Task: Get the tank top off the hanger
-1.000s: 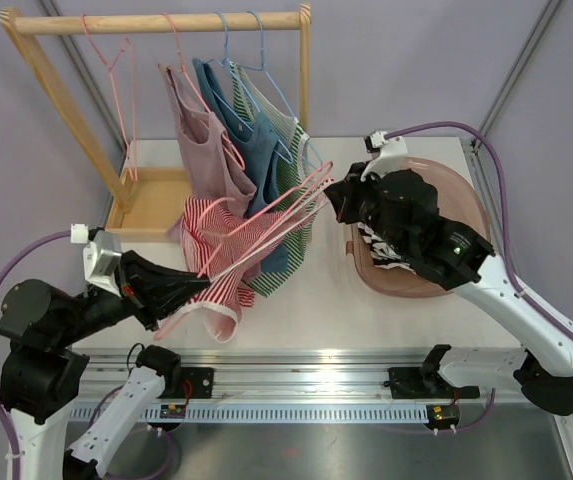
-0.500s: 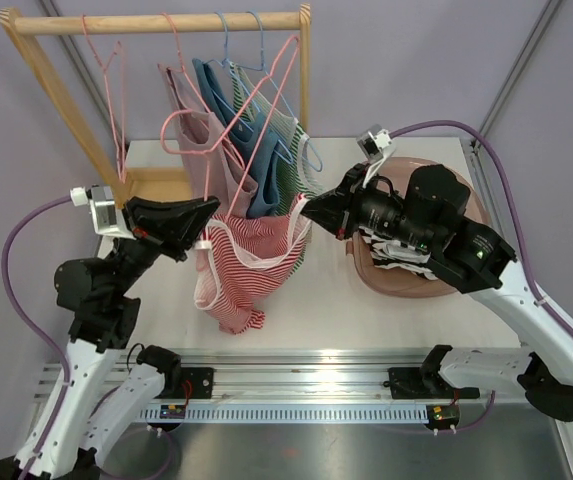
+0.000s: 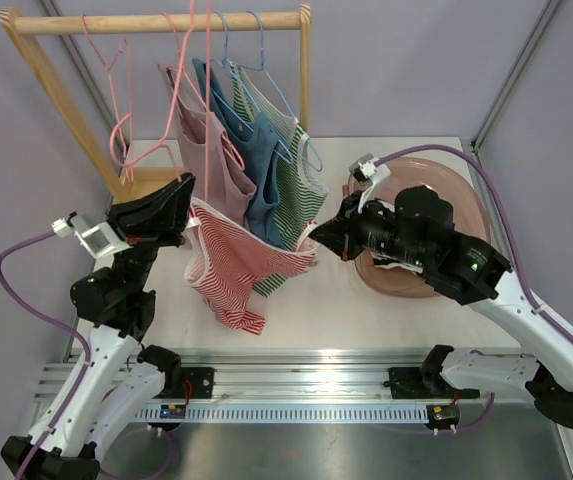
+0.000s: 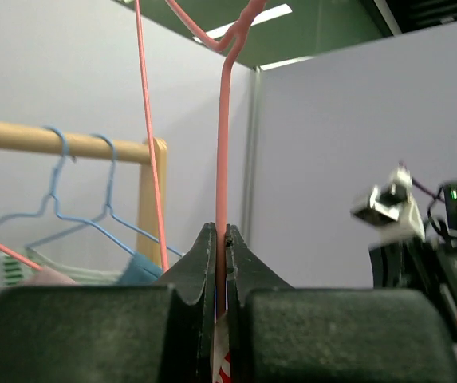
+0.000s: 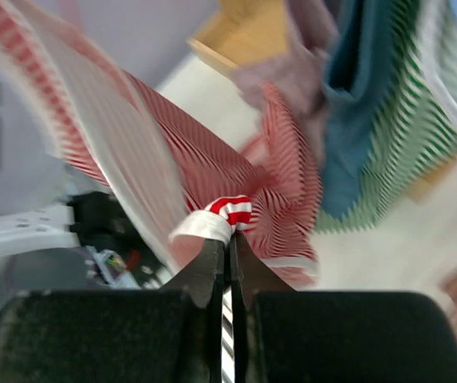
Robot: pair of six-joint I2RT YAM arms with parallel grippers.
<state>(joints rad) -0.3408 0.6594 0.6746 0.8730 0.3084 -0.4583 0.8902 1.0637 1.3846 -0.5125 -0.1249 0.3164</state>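
A red-and-white striped tank top (image 3: 241, 262) hangs stretched between my two grippers above the table. My left gripper (image 3: 188, 215) is shut on the pink wire hanger (image 3: 204, 120), which stands almost upright; the wire runs up between its fingers in the left wrist view (image 4: 222, 144). My right gripper (image 3: 313, 232) is shut on the top's white-edged strap (image 5: 212, 219), holding it out to the right. The striped cloth (image 5: 236, 159) fills part of the right wrist view.
A wooden rack (image 3: 166, 22) at the back holds pink, blue and green-striped tops (image 3: 256, 150) on hangers, plus an empty pink hanger (image 3: 116, 90). A pink basin (image 3: 466, 200) with clothes sits at right, under my right arm.
My left gripper has swung the pink hanger up to nearly vertical and risen. The striped top has lifted and now stretches between both grippers. My right gripper stays on the strap.
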